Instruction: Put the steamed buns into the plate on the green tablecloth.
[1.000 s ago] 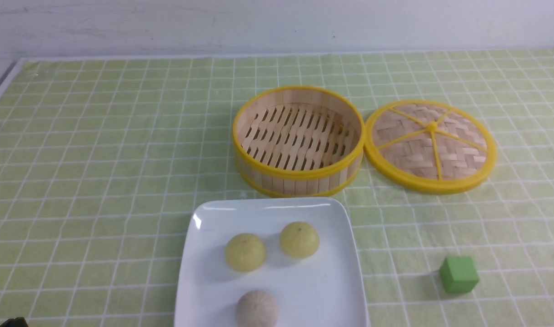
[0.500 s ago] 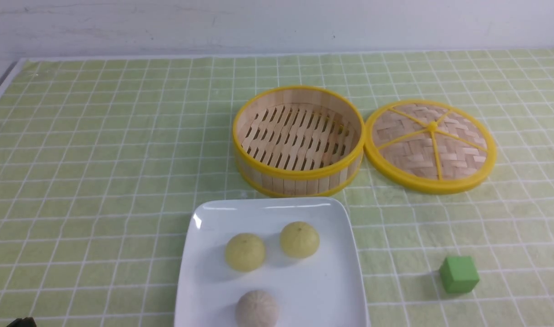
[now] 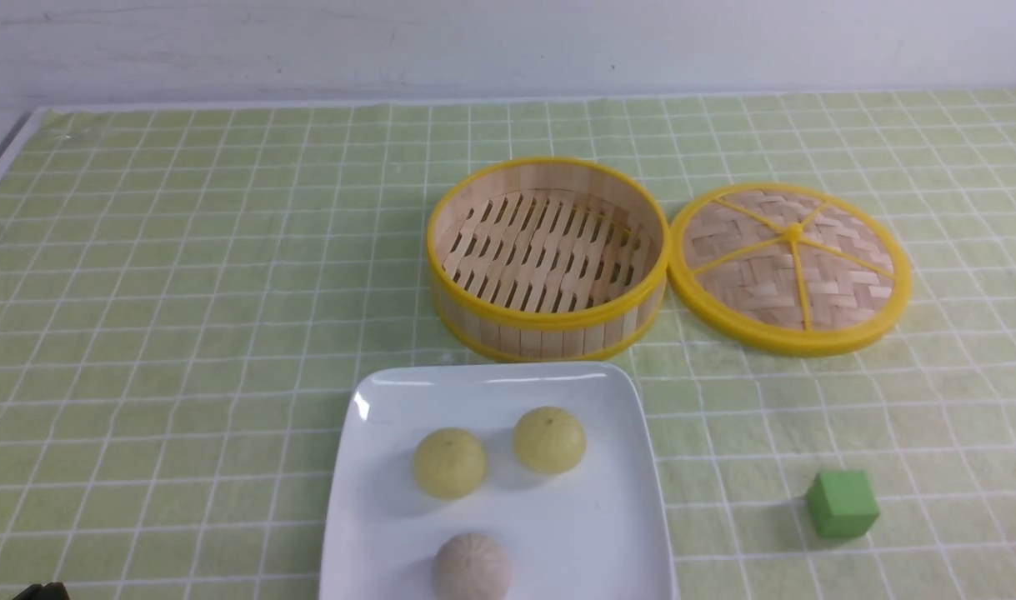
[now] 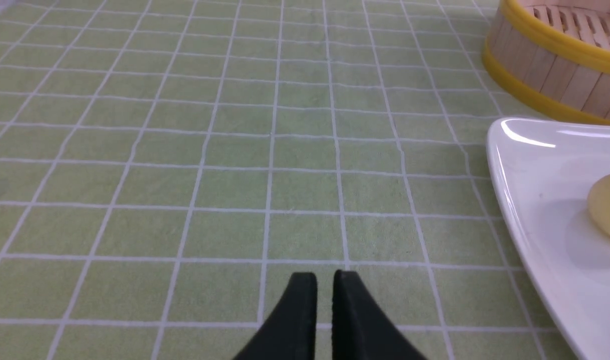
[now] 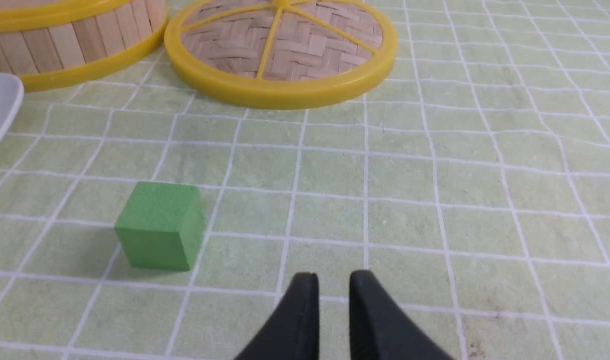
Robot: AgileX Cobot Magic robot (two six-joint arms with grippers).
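Three steamed buns lie in the white square plate (image 3: 491,377) on the green tablecloth (image 3: 182,292): two pale yellow ones (image 3: 449,462) (image 3: 549,439) and a greyish-white one (image 3: 472,568) at the near edge. My left gripper (image 4: 325,275) hovers over bare cloth to the left of the plate (image 4: 535,165), its jaws a narrow slit apart and holding nothing. One yellow bun (image 4: 607,205) shows at the edge of the left wrist view. My right gripper (image 5: 334,275) hangs over bare cloth to the right of the plate, its jaws slightly apart and empty.
An empty bamboo steamer basket (image 3: 549,321) stands behind the plate, with its woven lid (image 3: 791,267) flat on the cloth to its right. A green cube (image 3: 841,502) (image 5: 159,225) sits to the right of the plate, close to my right gripper.
A dark tip of the left arm at the front view's lower left corner has crept slightly right. The buns, plate and basket have not moved.
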